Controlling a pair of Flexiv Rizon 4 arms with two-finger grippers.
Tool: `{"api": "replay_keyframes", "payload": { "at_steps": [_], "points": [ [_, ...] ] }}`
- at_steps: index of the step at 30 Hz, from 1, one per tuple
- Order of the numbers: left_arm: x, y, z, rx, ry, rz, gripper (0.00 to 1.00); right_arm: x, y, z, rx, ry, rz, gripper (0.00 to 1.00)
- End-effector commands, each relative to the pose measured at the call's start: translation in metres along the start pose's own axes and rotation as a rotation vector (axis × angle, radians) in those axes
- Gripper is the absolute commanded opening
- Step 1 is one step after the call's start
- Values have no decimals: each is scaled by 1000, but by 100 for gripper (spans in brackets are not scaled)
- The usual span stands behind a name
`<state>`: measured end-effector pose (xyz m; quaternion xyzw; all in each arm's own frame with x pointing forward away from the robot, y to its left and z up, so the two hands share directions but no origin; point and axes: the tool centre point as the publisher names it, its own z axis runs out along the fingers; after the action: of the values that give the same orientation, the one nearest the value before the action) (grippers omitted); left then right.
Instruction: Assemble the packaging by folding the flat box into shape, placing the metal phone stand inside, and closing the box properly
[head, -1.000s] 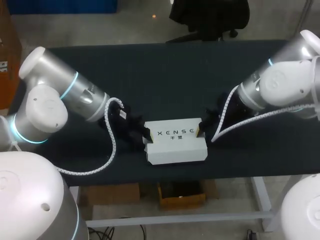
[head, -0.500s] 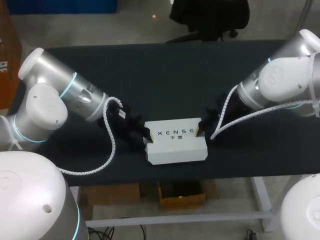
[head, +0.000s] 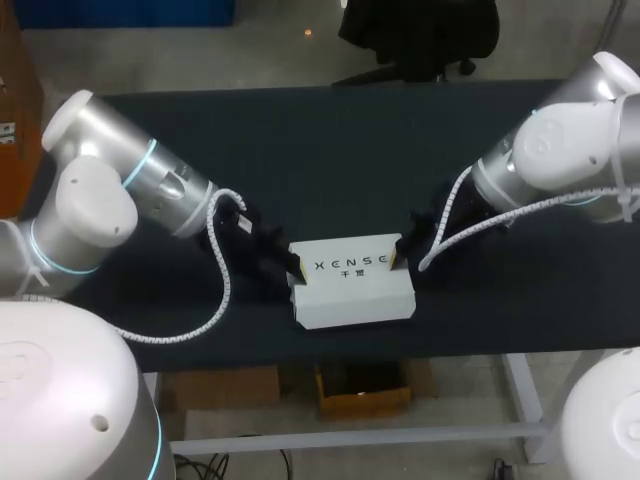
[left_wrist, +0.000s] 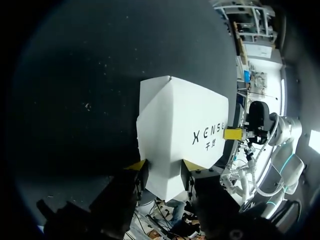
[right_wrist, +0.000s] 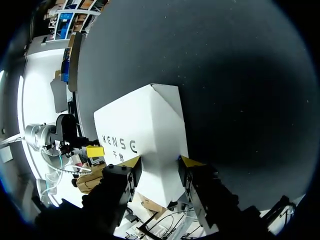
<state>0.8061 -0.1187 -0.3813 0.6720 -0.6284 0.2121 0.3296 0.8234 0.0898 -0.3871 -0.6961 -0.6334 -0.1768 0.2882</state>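
White box (head: 350, 283) between left gripper (left_wrist: 161, 167), right gripper (right_wrist: 161, 162)

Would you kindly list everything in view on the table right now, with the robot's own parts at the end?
white box: one, white with dark print on top, folded into shape and closed, lying near the front middle of the table.
table: one, black top, under the box and both arms.
metal phone stand: none in view.
left arm: one, silver and white, coming in from the left towards the box's left end.
right arm: one, silver and white, coming in from the right towards the box's right end.
left gripper: one, black with yellow tips, fingers on either side of the box's left end.
right gripper: one, black with yellow tips, fingers on either side of the box's right end.
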Motion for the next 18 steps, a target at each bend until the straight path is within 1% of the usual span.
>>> {"api": "replay_keyframes", "payload": {
  "at_steps": [1, 12, 18],
  "points": [
    [2, -4, 6, -4, -3, -4, 42, 3, 3, 1, 16, 6, 5, 45],
    [6, -5, -1, -27, 20, -14, 42, 2, 3, 1, 30, 15, 22, 46],
    [9, -5, -3, -34, 14, -24, 42, 2, 2, -1, 38, 17, 34, 46]
  ]
}}
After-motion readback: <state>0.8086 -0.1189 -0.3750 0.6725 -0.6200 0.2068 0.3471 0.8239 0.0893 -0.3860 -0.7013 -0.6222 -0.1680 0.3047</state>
